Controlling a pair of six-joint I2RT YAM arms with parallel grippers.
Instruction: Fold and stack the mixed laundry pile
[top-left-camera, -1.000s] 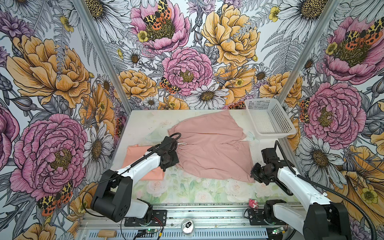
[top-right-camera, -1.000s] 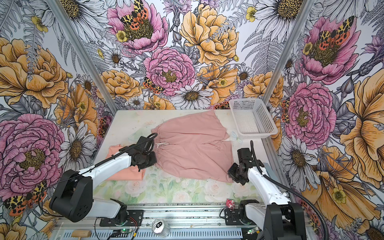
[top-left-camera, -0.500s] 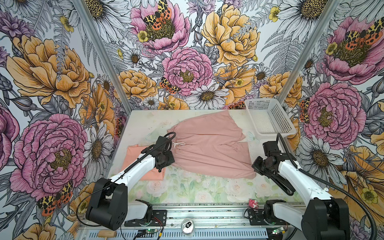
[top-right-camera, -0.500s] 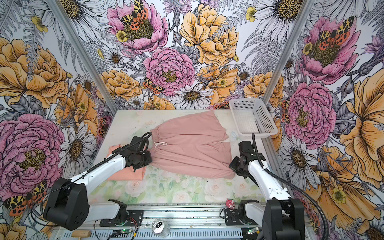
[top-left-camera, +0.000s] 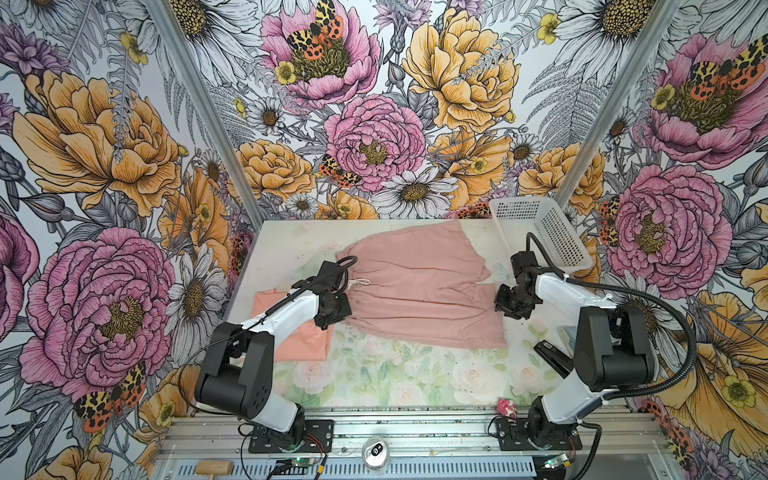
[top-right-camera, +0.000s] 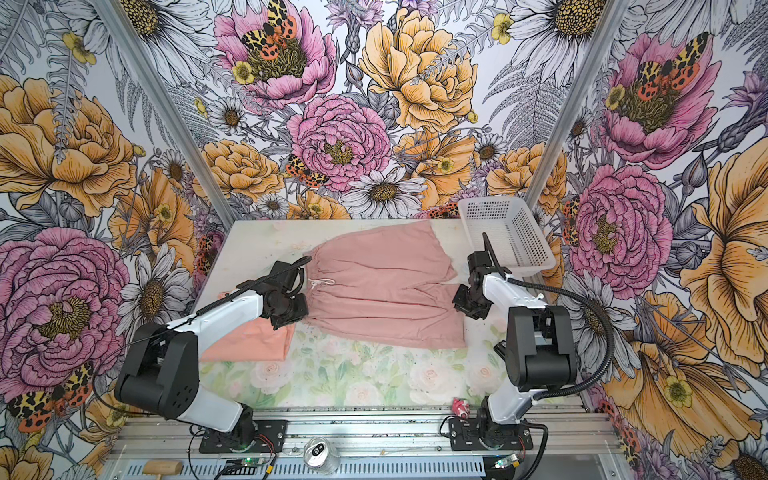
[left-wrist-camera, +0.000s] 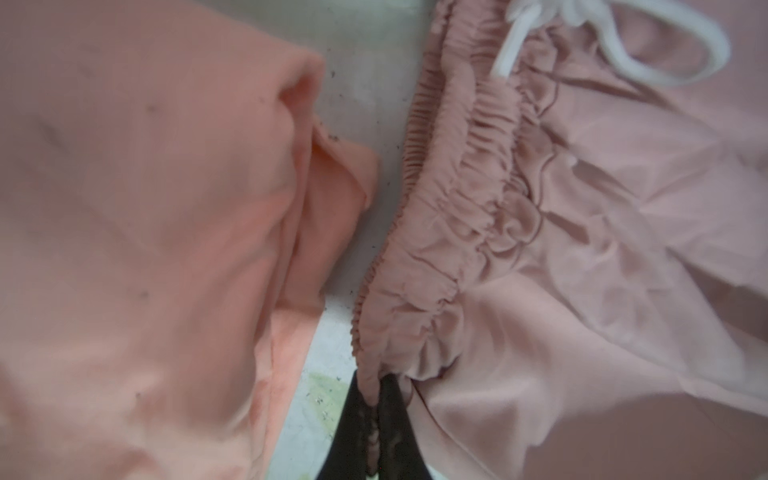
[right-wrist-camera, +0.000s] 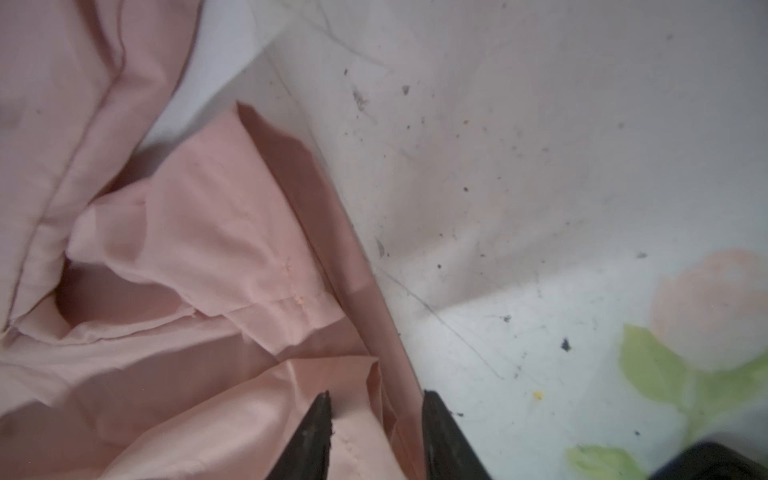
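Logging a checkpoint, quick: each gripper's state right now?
Left gripper: closed on the gathered edge of the dusty-pink fabric garment.
Right gripper: open, jaws astride its hem.

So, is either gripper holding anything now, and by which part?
The left gripper pinches the dusty-pink garment by its gathered waistband edge. The right gripper holds nothing: its jaws stand apart, with the garment's hem loose between them.

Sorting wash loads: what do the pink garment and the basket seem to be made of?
Pink garment: thin woven cloth, matte with slight sheen, perhaps cotton or a blend; it creases finely and gathers at the edge. Basket: white hard plastic, judging by its moulded perforated walls.
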